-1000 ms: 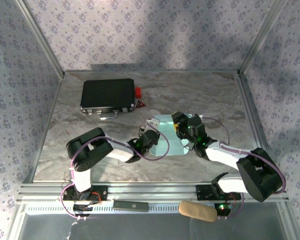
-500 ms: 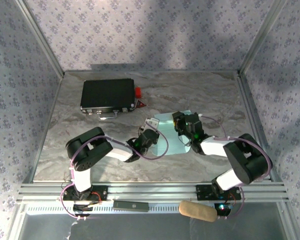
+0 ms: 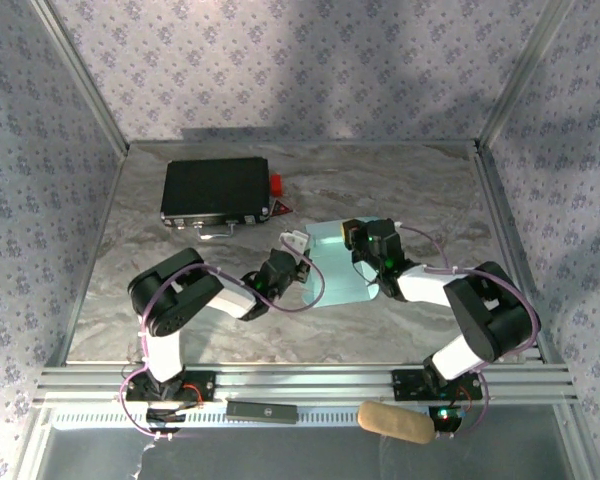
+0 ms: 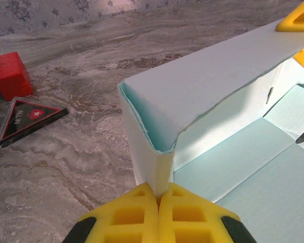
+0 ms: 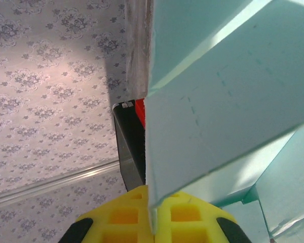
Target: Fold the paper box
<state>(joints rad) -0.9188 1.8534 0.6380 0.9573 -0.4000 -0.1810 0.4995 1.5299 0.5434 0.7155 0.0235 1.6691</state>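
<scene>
The paper box (image 3: pixel 335 270) is pale light-blue card, partly folded, lying mid-table between both arms. In the left wrist view my left gripper (image 4: pixel 158 195) is shut on a raised, folded corner of the paper box (image 4: pixel 213 81), whose open inside lies to the right. From above, the left gripper (image 3: pixel 298 245) holds the box's left edge. My right gripper (image 5: pixel 152 202) is shut on a thin upright wall of the paper box (image 5: pixel 228 111). The top view places the right gripper (image 3: pixel 357 240) at the box's far right side.
A black case (image 3: pixel 215 190) with a red part (image 3: pixel 276 183) lies at the back left. A red block (image 4: pixel 9 75) and a triangular sticker (image 4: pixel 28 116) lie left of the box. Cage walls surround the table; a beige object (image 3: pixel 395 421) lies below the front rail.
The right gripper has closed on the box's wall and shifted toward the back. The left arm barely moved, still pinching its corner.
</scene>
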